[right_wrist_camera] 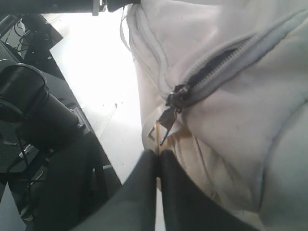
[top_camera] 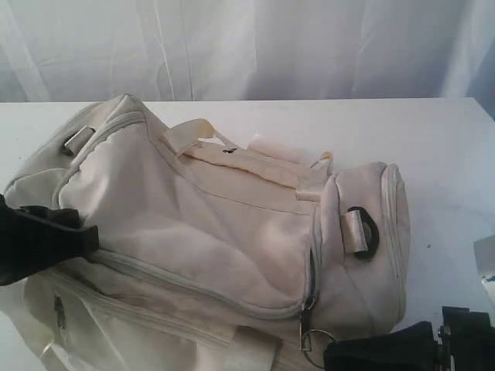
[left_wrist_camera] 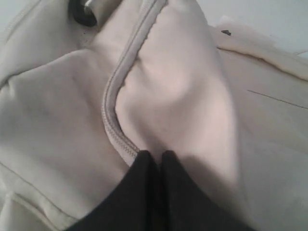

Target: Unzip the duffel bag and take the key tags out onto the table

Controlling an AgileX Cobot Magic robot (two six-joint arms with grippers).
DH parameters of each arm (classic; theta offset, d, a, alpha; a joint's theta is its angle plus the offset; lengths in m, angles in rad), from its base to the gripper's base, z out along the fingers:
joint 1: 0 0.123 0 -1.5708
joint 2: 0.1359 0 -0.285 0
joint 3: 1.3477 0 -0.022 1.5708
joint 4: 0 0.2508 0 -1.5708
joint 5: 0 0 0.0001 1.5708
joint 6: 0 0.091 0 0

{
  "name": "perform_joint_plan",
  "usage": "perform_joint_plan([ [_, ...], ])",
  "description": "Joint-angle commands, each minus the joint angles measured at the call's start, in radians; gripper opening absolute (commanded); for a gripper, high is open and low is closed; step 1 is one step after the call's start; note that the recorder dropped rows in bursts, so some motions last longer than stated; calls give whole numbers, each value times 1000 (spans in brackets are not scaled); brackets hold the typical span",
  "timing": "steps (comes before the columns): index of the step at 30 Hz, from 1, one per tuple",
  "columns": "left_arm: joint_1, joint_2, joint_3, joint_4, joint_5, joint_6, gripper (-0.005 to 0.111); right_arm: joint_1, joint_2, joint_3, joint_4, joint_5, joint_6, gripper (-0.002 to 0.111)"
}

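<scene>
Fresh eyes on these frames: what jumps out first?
The cream bag fills most of the white table. Its zipper slider sits near the bag's right end, low in the exterior view, with a short dark gap open behind it. Both grippers are closed: the left fingers press into the fabric beside a zipper, and the right fingers sit just short of the slider.

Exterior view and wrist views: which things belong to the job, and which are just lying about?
Job: duffel bag, its zipper pull, table, left hand, right hand. Key tags not in view.
Lying about: curtain, pale object at the table's right edge, dark gear off the table.
</scene>
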Motion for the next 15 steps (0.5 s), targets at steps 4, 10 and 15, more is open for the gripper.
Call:
perform_joint_plan([
  [4, 3, 2, 5, -20, 193, -6, 0, -1, -7, 2, 60, 79, -63, 0],
  [10, 3, 2, 5, -20, 326, -8, 0, -1, -7, -29, 77, -128, -83, 0],
  [15, 3, 2, -8, -20, 291, -22, 0, -1, -7, -37, 46, -227, -39, 0],
])
